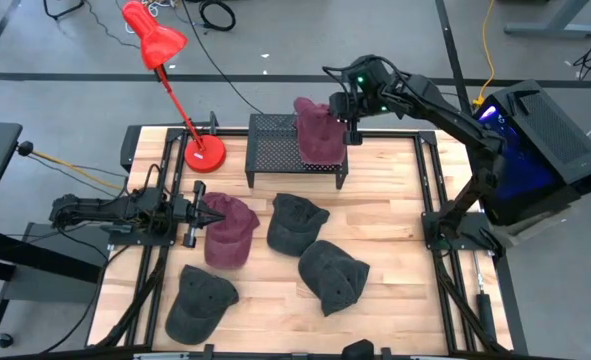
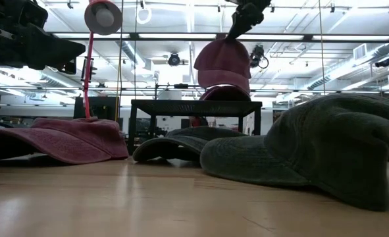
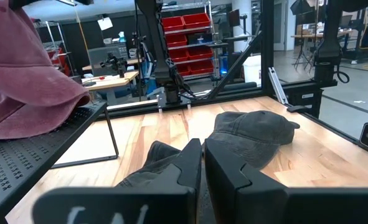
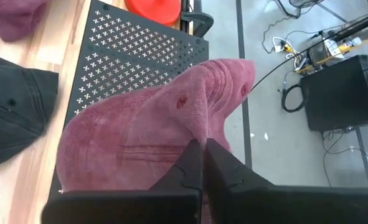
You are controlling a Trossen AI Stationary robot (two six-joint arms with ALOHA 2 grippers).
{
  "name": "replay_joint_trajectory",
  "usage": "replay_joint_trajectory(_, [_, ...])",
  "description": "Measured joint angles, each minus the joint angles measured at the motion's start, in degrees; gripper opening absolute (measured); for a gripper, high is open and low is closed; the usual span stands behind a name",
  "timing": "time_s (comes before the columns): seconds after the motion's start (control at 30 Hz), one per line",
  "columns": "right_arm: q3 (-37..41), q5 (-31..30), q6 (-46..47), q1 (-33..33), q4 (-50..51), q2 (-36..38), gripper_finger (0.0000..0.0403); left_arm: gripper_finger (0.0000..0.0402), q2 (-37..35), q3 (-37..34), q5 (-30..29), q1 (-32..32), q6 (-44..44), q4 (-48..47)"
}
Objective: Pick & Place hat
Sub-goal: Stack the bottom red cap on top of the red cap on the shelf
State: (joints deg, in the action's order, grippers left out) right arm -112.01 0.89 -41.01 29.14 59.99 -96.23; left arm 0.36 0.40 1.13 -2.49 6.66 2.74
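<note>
- Wooden table (image 1: 395,200): black rack (image 1: 275,140) at its far edge, lamp (image 1: 170,80) beside it.
- Right gripper (image 1: 347,128): jaws pinching a maroon hat (image 1: 318,133) above the rack.
- Left gripper (image 1: 203,212): jaws pressed together, empty, above a second maroon hat (image 1: 230,230) nearer than the rack.
- Three dark hats (image 1: 297,220) lie nearer than the rack.

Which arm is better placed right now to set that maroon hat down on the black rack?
The right. Its gripper is shut on the maroon hat, hanging just above the perforated rack. The left gripper is well above another maroon cap on the table.
</note>
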Motion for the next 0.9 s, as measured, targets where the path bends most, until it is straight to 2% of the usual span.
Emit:
replay_joint_trajectory(0.23, [0.0,-1.0,0.0,0.3,-0.4,-1.3,0.0,0.0028,0.0,0.0,0.0,0.0,0.0,0.0])
replay_joint_trajectory(0.43, [0.0,-4.9,0.1,0.4,-1.1,-1.9,0.0,0.0028,0.0,0.0,0.0,0.0,0.0,0.0])
replay_joint_trajectory(0.9, [0.0,-4.5,1.6,0.9,-2.0,-2.2,0.0,0.0028,0.0,0.0,0.0,0.0,0.0,0.0])
